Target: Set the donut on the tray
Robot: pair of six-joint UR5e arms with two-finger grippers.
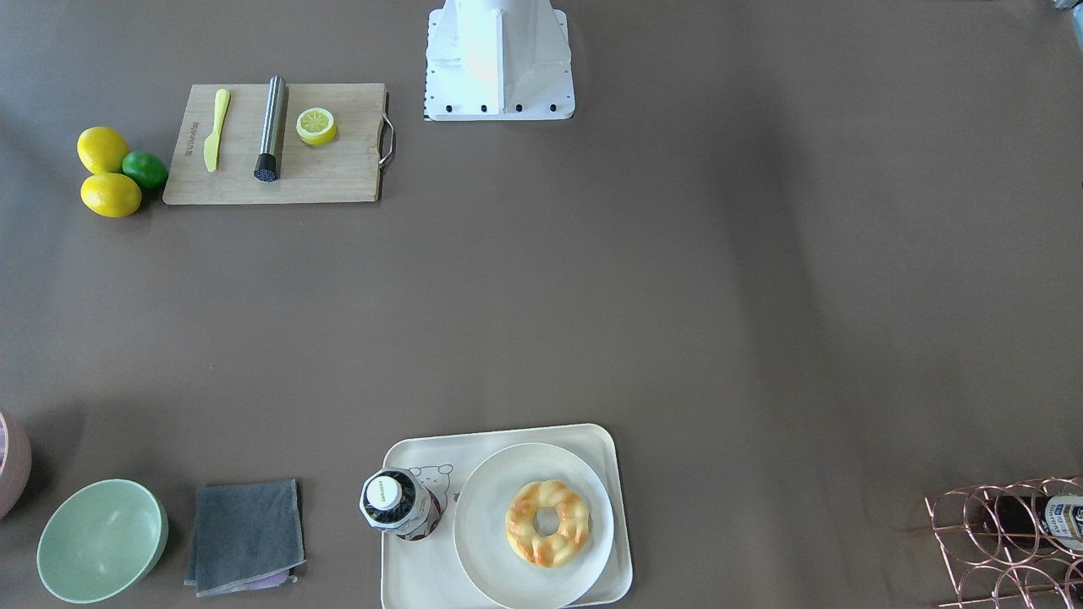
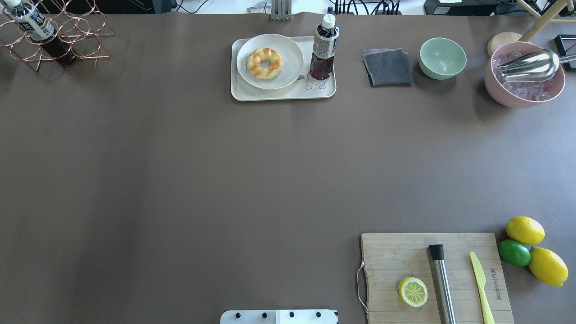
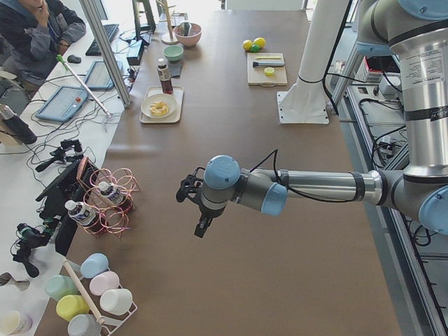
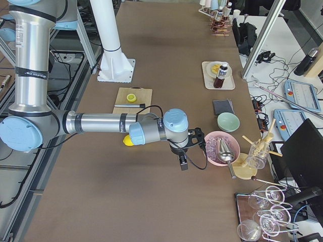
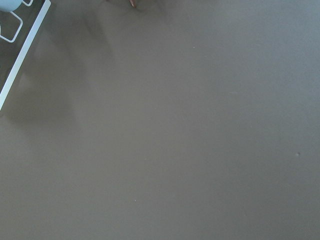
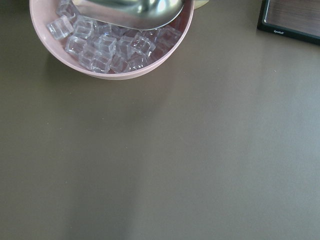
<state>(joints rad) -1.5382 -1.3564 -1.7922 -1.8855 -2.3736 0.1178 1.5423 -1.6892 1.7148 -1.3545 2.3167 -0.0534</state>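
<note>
The donut (image 1: 571,529) is a golden braided ring that lies on a round white plate (image 1: 482,524). The plate stands on the cream tray (image 1: 423,567) at the table's far middle edge, as the overhead view also shows for the donut (image 2: 274,67) and the tray (image 2: 279,93). A dark drink bottle (image 2: 323,49) stands upright on the same tray. My left gripper (image 3: 194,210) hangs over bare table, far from the tray. My right gripper (image 4: 183,157) hangs beside the pink ice bowl. Both show only in the side views, so I cannot tell whether they are open or shut.
A wooden cutting board (image 2: 396,252) near my base carries a lemon half (image 2: 413,291), a steel muddler and a yellow knife. Two lemons and a lime (image 2: 514,252) lie beside it. A grey cloth (image 2: 388,67), a green bowl (image 2: 442,57), a pink ice bowl (image 2: 524,90) and a wire bottle rack (image 2: 54,40) line the far edge.
</note>
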